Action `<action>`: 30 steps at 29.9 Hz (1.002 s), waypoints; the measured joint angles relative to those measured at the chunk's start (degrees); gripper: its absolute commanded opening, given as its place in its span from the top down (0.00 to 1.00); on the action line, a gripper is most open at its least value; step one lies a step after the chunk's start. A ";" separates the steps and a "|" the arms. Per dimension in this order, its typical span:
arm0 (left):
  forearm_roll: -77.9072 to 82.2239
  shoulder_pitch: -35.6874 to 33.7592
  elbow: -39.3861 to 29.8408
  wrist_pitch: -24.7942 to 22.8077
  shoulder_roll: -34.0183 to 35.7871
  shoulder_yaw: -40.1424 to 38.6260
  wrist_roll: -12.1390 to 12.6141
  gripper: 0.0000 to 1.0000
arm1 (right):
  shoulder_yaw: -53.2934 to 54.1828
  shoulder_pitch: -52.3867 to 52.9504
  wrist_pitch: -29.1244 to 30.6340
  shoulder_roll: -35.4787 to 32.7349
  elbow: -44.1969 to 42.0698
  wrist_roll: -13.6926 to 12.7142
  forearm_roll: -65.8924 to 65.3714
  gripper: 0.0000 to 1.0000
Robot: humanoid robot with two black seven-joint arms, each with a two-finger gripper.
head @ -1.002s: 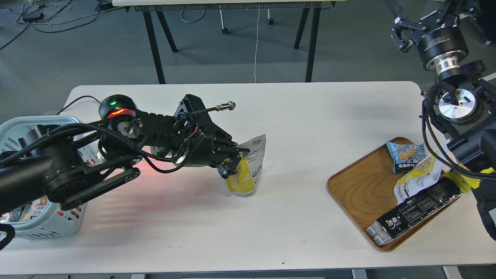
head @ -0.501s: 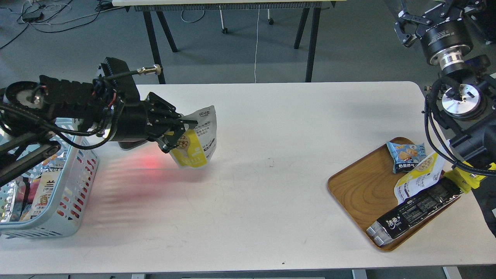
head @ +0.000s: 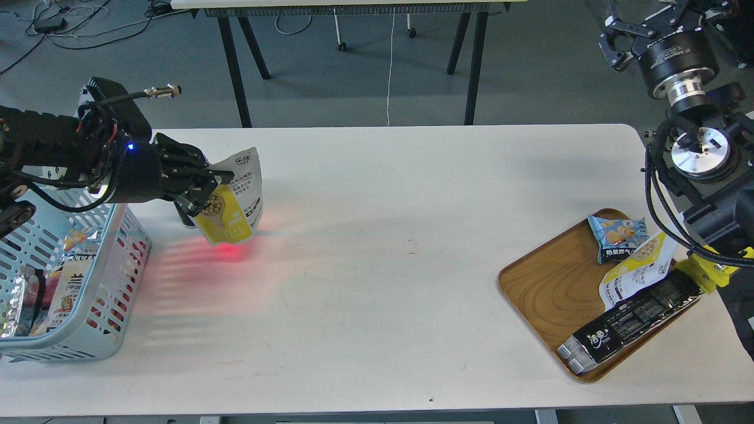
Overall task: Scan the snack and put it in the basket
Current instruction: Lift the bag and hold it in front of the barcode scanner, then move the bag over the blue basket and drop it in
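My left gripper is shut on the snack, a small pouch with a yellow front, a round picture of beige balls and a grey-white top. It holds the pouch tilted just above the white table, right of the light blue basket. The basket stands at the table's left edge with several packets inside. A red light patch lies on the table under the pouch. My right gripper is raised at the top right, open and empty, far from the snack.
A brown wooden tray at the right holds a blue packet, a white pouch with a yellow band and a long black packet. A dark object shows just behind the snack. Table legs stand beyond the far edge.
My left arm has carried the snack leftward from mid-table to beside the basket. The red glow stayed at about the same place on the table. The right gripper rose a little and now holds still.
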 measured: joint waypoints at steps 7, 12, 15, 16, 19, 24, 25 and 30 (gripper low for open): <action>0.00 -0.01 -0.02 0.07 0.18 0.04 0.00 1.00 | 0.00 -0.06 0.00 0.09 0.00 0.00 0.00 0.01; 0.00 -0.10 -0.48 0.07 0.29 0.05 0.00 1.00 | -0.07 -0.08 0.01 0.12 0.00 0.00 0.00 0.01; 0.00 -0.12 -0.67 0.07 0.29 0.05 0.00 1.00 | -0.06 -0.08 0.01 0.12 0.00 0.00 0.00 0.01; 0.00 -0.13 -0.90 0.07 0.29 0.05 0.00 1.00 | -0.06 -0.08 0.01 0.11 0.00 0.00 0.00 0.01; 0.00 -0.14 -2.29 -0.06 0.29 0.05 0.00 1.00 | -0.02 -0.08 0.01 0.11 0.00 0.00 0.00 0.01; 0.00 -0.14 -3.33 -0.40 0.28 0.05 0.00 1.00 | 0.00 -0.06 0.01 0.07 0.00 0.00 0.00 0.00; 0.00 -0.14 -3.38 -0.42 0.27 0.05 0.01 1.00 | 0.00 -0.05 0.01 0.05 0.00 0.00 0.00 0.01; 0.00 -0.14 -6.05 -0.30 1.73 -0.50 0.01 1.00 | 0.00 -0.03 0.14 -0.05 0.00 0.00 0.00 0.00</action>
